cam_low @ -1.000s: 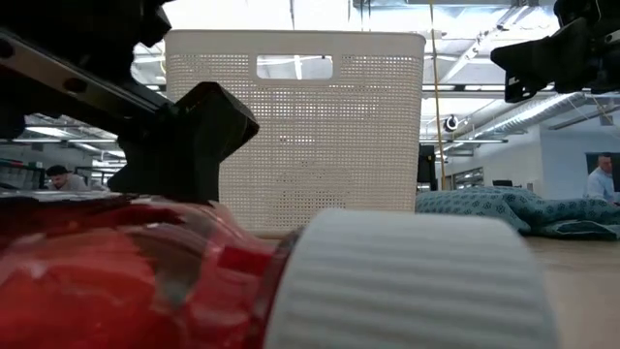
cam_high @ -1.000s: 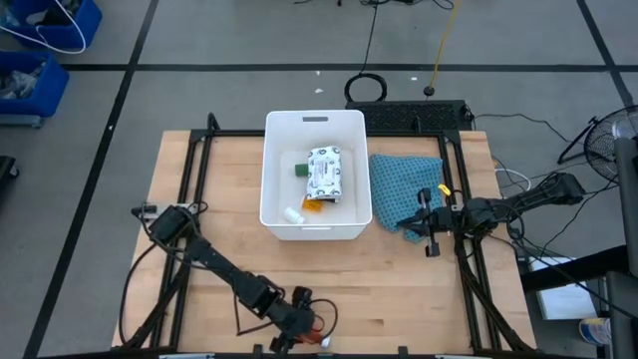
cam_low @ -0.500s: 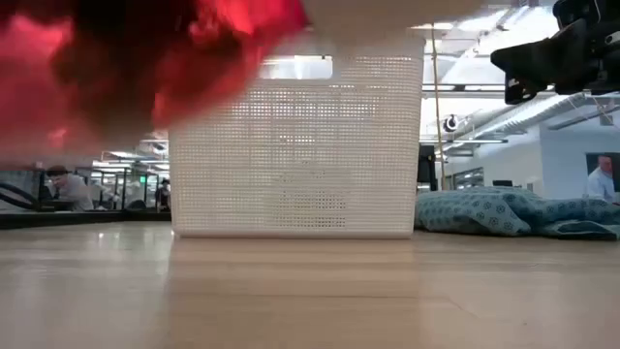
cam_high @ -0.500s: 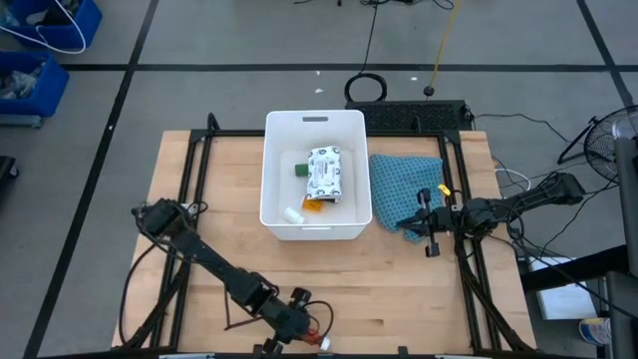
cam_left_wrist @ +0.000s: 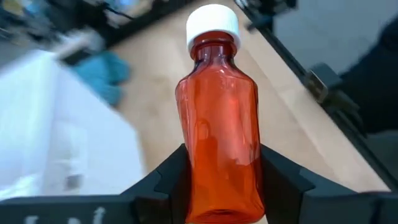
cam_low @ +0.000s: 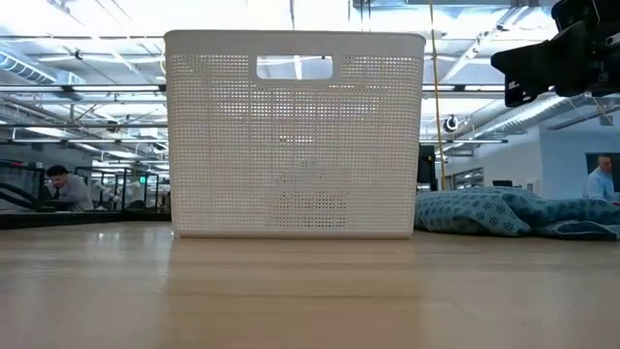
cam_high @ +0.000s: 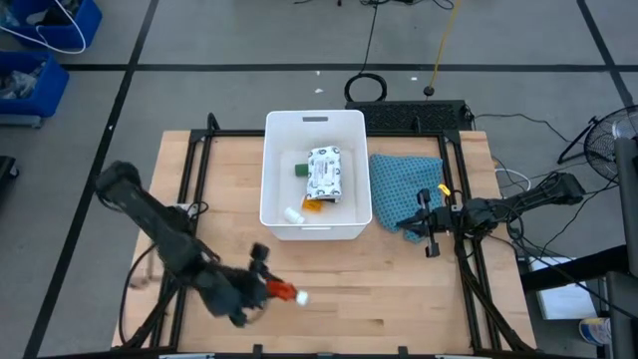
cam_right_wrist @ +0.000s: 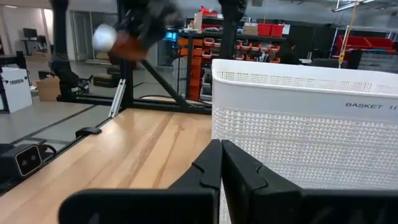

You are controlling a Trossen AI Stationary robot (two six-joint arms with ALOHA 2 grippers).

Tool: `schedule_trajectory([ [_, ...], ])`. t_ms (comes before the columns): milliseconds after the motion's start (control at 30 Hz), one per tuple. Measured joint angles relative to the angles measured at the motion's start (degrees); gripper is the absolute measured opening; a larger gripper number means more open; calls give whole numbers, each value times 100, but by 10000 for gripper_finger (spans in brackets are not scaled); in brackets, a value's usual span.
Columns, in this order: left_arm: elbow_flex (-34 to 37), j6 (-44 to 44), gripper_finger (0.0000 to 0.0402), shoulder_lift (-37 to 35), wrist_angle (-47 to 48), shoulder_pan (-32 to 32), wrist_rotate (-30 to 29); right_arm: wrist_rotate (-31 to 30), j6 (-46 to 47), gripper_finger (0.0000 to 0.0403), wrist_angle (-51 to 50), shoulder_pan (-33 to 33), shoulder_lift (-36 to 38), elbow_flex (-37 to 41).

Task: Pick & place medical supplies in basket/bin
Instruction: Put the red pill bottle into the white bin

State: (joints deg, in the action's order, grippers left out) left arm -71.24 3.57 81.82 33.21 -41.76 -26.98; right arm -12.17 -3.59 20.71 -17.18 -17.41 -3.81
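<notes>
Red bottle (cam_left_wrist: 219,134) clamped between left gripper (cam_left_wrist: 219,186) jaws, seemingly above table; right gripper (cam_right_wrist: 221,163) jaws together.

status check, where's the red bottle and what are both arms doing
Left pincer shut on red bottle, lifted off the table near its front. Right pincer shut, empty, parked by cloth. Bin holds other supplies; path to it looks open.

One red bottle (cam_high: 283,292), one white tub (cam_high: 315,230), one printed packet (cam_high: 326,174), one teal cloth (cam_high: 402,189).

"BASKET 1" on white tub (cam_right_wrist: 298,118)
</notes>
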Motion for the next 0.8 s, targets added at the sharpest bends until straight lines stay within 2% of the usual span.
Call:
schedule_trajectory([
  [133, 393, -297, 148, -981, 39, 82, -503, 1, 93, 0, 7, -1, -2, 39],
  [267, 1308, -492, 160, -2240, -392, 299, -987, 1, 137, 0, 7, -1, -2, 129],
  [367, 2332, -640, 164, -3290, -1227, 535, -1015, 3, 170, 0, 20, -1, -2, 149],
  [533, 3844, -1051, 148, -4851, -2645, 792, -798, 5, 337, 0, 35, 0, -2, 151],
  [633, 4579, -1205, 153, -5575, -3121, 869, -799, 8, 446, 0, 59, -1, 0, 153],
  [800, 5550, -1535, 168, -6427, -3722, 1102, -1284, 10, 470, 0, 79, -1, 0, 155],
])
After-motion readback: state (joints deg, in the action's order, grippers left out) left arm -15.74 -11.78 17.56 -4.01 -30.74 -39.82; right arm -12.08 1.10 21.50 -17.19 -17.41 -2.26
